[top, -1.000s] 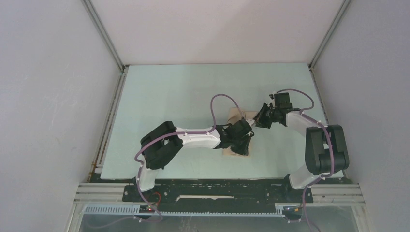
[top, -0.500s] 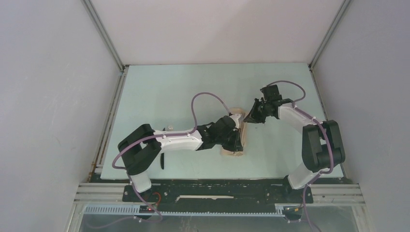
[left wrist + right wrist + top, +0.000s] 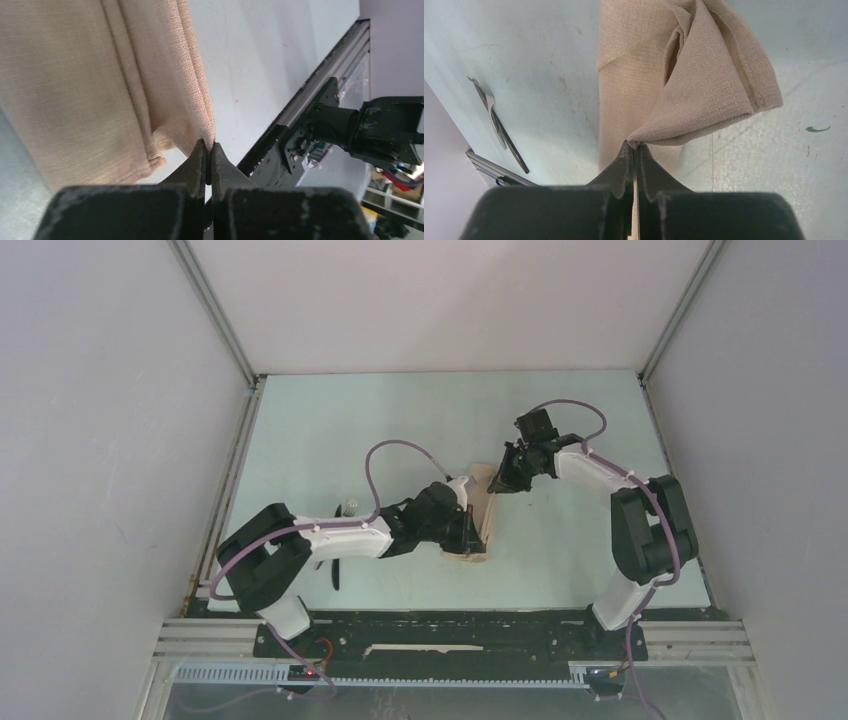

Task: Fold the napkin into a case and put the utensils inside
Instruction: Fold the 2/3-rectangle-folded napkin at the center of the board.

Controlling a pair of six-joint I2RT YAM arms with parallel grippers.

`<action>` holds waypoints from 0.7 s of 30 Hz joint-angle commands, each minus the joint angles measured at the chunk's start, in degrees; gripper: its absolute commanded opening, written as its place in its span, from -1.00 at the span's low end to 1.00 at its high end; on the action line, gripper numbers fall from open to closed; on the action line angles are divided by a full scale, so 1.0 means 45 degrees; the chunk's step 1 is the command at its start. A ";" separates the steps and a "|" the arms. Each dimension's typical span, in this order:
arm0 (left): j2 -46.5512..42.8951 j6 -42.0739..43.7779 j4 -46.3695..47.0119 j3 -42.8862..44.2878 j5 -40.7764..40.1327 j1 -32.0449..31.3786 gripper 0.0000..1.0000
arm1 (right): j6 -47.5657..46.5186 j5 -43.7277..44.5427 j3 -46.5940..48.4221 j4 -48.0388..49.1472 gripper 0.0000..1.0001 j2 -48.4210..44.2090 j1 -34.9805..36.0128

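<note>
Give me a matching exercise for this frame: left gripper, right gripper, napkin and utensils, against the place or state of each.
Things:
1. left gripper
2. right gripper
3. napkin
4. utensils

States:
A. lying side by side on the table, held by nothing
B. shut on a lifted corner flap
C. folded into a long narrow strip
D. shut on the stacked folded edge

Pairs: 1-D, 2-B, 3-C, 4-A
</note>
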 commanded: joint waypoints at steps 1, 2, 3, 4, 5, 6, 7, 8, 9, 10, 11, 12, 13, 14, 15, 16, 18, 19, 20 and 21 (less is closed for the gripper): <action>-0.0205 -0.0737 0.1153 0.0030 0.1633 -0.0055 -0.97 | 0.0142 0.0497 0.0529 0.0289 -1.00 0.0054 -0.0088; -0.0062 -0.0825 0.1221 0.0210 0.1850 -0.0118 -0.92 | 0.0139 0.0373 0.0525 0.0326 -1.00 0.0076 -0.0191; 0.0108 -0.0841 0.1220 0.0418 0.1977 -0.0226 -0.84 | 0.0124 0.0245 0.0541 0.0350 -1.00 0.0105 -0.0292; 0.0261 -0.0784 0.1198 0.0610 0.2098 -0.0339 -0.74 | 0.0042 0.0161 0.0531 0.0399 -1.00 0.0143 -0.0360; 0.0382 -0.0709 0.1141 0.0758 0.2133 -0.0458 -0.63 | -0.0008 0.0109 0.0535 0.0376 -1.00 0.0148 -0.0437; 0.0471 -0.0663 0.1061 0.0828 0.2105 -0.0549 -0.49 | -0.0070 0.0063 0.0513 0.0357 -1.00 0.0156 -0.0508; 0.0531 -0.0638 0.0970 0.0846 0.2107 -0.0604 -0.38 | -0.0083 -0.0023 0.0445 0.0415 -1.00 0.0157 -0.0595; 0.0587 -0.0600 0.0932 0.0807 0.2127 -0.0626 -0.27 | -0.0087 -0.0136 0.0343 0.0480 -1.00 0.0147 -0.0677; 0.0543 -0.0539 0.0871 0.0724 0.2070 -0.0616 -0.17 | -0.0092 -0.0228 0.0260 0.0552 -1.00 0.0138 -0.0766; 0.0454 -0.0388 0.0654 0.0663 0.1885 -0.0600 -0.06 | -0.0088 -0.0330 0.0203 0.0637 -1.00 0.0147 -0.0805; 0.0326 -0.0087 0.0263 0.0661 0.1686 -0.0586 0.04 | -0.0065 -0.0466 0.0137 0.0694 -1.00 0.0170 -0.0815; 0.0178 0.0036 0.0095 0.0664 0.1486 -0.0562 0.12 | -0.0033 -0.0506 0.0078 0.0764 -1.00 0.0158 -0.0824; -0.0021 0.0207 -0.0184 0.0648 0.1324 -0.0525 0.17 | -0.0022 -0.0538 0.0043 0.0807 -1.00 0.0157 -0.0825; -0.0222 0.0360 -0.0313 0.0600 0.1112 -0.0479 0.22 | 0.0024 -0.0551 0.0012 0.0854 -1.00 0.0157 -0.0815; -0.0435 0.0445 -0.0454 0.0566 0.0998 -0.0410 0.22 | 0.0066 -0.0581 -0.0033 0.0899 -1.00 0.0140 -0.0807; -0.0708 0.0492 -0.0586 0.0507 0.0759 -0.0343 0.23 | 0.0091 -0.0601 -0.0068 0.0929 -1.00 0.0111 -0.0806; -0.1101 0.0512 -0.0635 0.0274 0.0349 -0.0202 0.17 | 0.0125 -0.0604 -0.0117 0.0961 -1.00 0.0071 -0.0785; -0.1253 0.0525 -0.0599 0.0155 0.0137 -0.0129 0.07 | 0.0127 -0.0604 -0.0117 0.0961 -1.00 0.0078 -0.0769; -0.1301 0.0558 -0.0597 0.0096 -0.0048 -0.0085 -0.08 | 0.0108 -0.0604 -0.0110 0.0971 -1.00 0.0061 -0.0767; -0.1224 0.0582 -0.0660 0.0132 -0.0133 -0.0010 -0.28 | 0.0103 -0.0604 -0.0114 0.0945 -1.00 0.0050 -0.0749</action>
